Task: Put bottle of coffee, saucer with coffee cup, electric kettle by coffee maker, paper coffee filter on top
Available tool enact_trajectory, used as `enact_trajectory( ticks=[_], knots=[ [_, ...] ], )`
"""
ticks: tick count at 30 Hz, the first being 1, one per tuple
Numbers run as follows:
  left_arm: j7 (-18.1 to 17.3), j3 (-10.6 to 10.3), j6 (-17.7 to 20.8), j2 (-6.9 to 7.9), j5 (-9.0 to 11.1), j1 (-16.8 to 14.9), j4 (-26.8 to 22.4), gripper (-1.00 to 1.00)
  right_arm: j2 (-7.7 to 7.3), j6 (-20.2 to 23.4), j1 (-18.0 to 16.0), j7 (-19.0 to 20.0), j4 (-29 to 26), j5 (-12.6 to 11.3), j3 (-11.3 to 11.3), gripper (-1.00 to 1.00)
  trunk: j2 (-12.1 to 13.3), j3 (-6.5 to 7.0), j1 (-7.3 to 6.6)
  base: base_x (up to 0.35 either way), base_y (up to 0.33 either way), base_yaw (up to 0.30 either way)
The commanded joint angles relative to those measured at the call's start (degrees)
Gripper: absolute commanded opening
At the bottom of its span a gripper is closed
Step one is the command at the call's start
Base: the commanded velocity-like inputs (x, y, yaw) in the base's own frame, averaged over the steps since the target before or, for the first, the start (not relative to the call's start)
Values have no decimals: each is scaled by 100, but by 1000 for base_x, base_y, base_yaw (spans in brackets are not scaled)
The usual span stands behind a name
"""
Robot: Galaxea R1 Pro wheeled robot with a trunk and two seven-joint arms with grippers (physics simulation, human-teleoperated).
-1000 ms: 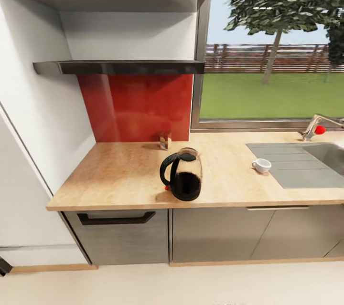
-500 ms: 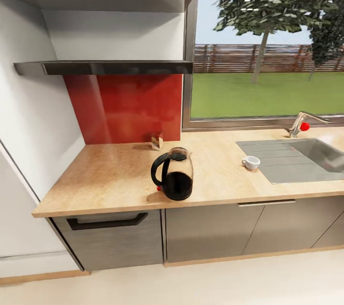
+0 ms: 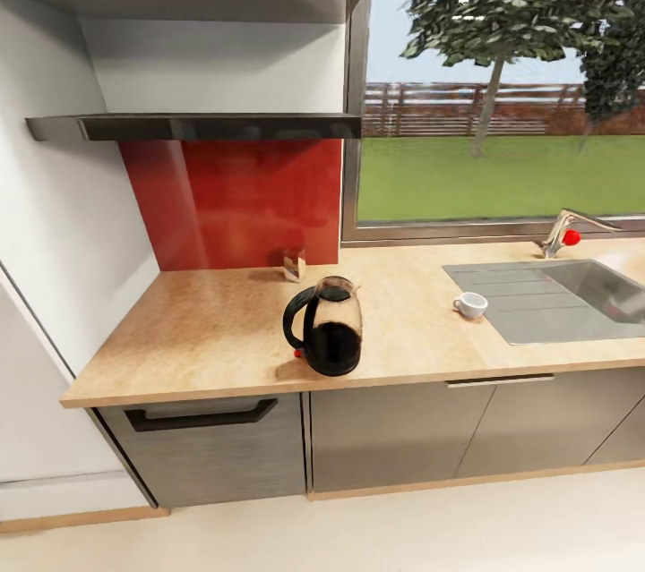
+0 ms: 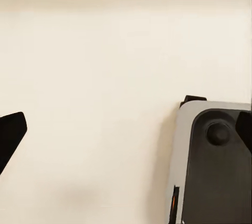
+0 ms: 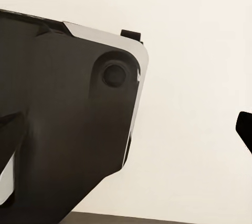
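Note:
The electric kettle (image 3: 324,327), clear glass with a black handle and base, stands near the front edge of the countertop (image 3: 206,330). Behind it by the red backsplash sits a small squarish bottle with a pale label, the bottle of coffee (image 3: 294,264) as far as I can tell. The white coffee cup (image 3: 469,305) rests at the sink's left edge. The black kitchen shelf (image 3: 197,126) hangs above, seen from below. Coffee maker, saucer and paper coffee filter are out of view. My left gripper (image 4: 126,134) and right gripper (image 5: 126,129) point at the floor, fingers wide apart and holding nothing.
A steel sink (image 3: 573,294) with a tap (image 3: 564,234) lies at the right under a window. Grey cabinet fronts with a black drawer handle (image 3: 199,418) run below the worktop. A white wall bounds the left end. My own base (image 4: 215,171) shows over beige floor.
The head view swung between one second and half a second ago, shifting the whole scene leftward in the picture. Since then it holds still, and nothing on the counter has moved.

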Motion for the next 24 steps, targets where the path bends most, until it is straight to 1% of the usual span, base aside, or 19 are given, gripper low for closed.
enact_trajectory(
  ticks=[1,2,3,4,7,9,12,15,19,22,24],
  knots=[
    [-27,35,-110,20,-4,2,-20,100,-3,-15,-4,12,3,35,1,100,-11,-11,3,0,0,0],
    [-28,52,-288,57,4,-3,-107,100,-4,-15,-4,13,3,32,-2,100,-11,-11,3,0,0,-4],
    [-28,58,-353,63,9,-2,-185,100,-5,-15,-4,15,3,31,-3,100,-11,-11,3,0,0,-21],
    [-32,59,-379,66,11,-1,-230,100,-5,-15,-4,16,3,31,-3,100,-11,-11,3,0,0,-25],
    [-48,76,-479,72,27,3,-588,100,-5,-15,-4,18,3,30,-4,100,-11,-11,3,0,0,-13],
    [-60,66,-499,64,27,7,-836,100,-5,-15,-4,19,3,30,-4,100,-11,-11,3,0,0,-5],
    [-80,38,-507,51,13,8,-1406,100,-5,-15,-4,18,3,30,-10,100,-11,-11,3,0,0,-2],
    [-87,30,-504,21,5,-11,-1809,100,-5,-15,-4,15,3,30,-6,100,-11,-11,3,-18,0,0],
    [-97,22,-507,-31,6,-33,-2296,100,-5,-15,-4,11,3,30,-9,100,-11,-11,3,-219,37,0],
    [-99,-102,-507,-85,-4,-43,-2549,100,-8,-15,-4,11,3,30,-16,100,-11,-11,3,-241,52,0],
    [-99,-293,-509,-105,-8,-47,-2763,100,-12,-15,-4,9,3,30,-19,100,-11,-11,3,-100,22,0]
  ],
)
